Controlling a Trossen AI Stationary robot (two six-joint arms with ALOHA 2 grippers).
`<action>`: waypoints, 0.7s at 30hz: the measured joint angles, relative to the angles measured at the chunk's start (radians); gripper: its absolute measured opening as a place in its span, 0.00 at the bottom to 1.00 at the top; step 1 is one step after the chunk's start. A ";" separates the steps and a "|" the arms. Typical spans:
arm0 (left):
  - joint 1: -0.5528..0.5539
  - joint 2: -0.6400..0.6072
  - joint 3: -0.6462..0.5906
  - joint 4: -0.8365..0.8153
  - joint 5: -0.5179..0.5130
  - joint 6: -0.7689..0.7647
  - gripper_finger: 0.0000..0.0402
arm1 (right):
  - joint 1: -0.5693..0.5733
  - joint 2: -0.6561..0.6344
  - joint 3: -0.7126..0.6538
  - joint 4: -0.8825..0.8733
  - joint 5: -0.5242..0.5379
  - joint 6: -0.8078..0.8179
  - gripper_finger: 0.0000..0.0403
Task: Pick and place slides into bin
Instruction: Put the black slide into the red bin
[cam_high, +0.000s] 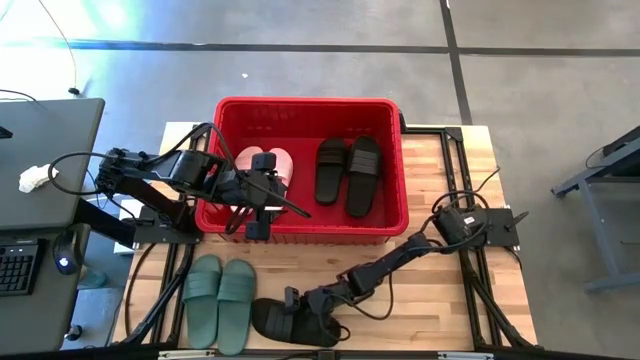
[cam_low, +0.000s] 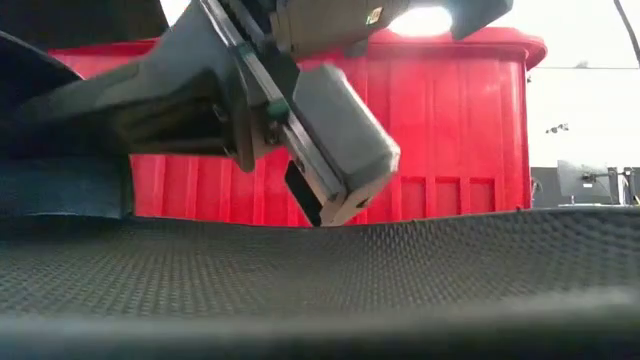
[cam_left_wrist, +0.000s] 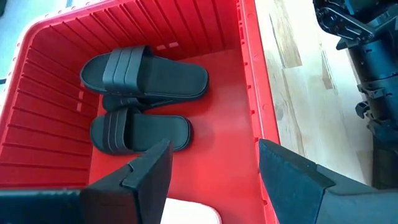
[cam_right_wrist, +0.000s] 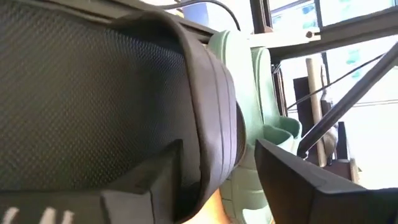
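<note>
The red bin (cam_high: 305, 228) stands at the table's far middle. Inside it lie a pale pink pair of slides (cam_high: 268, 160) and a black pair (cam_high: 347, 172), soles down. My left gripper (cam_left_wrist: 214, 146) hangs open above the bin's near left part, with nothing between its fingers. A sage green pair (cam_high: 220, 298) lies on the table near the front left. A black slide lies at the front edge. My right gripper (cam_right_wrist: 219, 146) is low over it, open. One finger is above the footbed and the other is beyond the wide strap (cam_right_wrist: 214, 106). My right gripper has the black slide's strap (cam_right_wrist: 208, 155) between its two fingers, which reach slanting down from the table's right and lie across the strap's edge. A gap shows on the outer finger's (cam_right_wrist: 298, 180) side. I cannot tell whether the inner finger touches the strap.
The bin's tall near wall (cam_low: 450, 150) rises just behind the black slide's footbed (cam_low: 320, 270). Bare wooden table lies right of the bin (cam_left_wrist: 298, 93). A desk with a keyboard (cam_high: 18, 265) stands beyond the table's left edge.
</note>
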 joint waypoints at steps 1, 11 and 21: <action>0.000 0.000 0.000 0.000 0.000 0.000 0.55 | 0.000 0.000 0.000 0.002 0.002 0.011 0.46; 0.000 0.000 0.000 0.000 0.000 0.000 0.55 | 0.001 0.000 -0.002 0.014 0.082 0.165 0.16; 0.000 0.000 0.000 0.000 -0.001 0.000 0.55 | 0.009 -0.027 -0.002 -0.021 0.165 0.288 0.01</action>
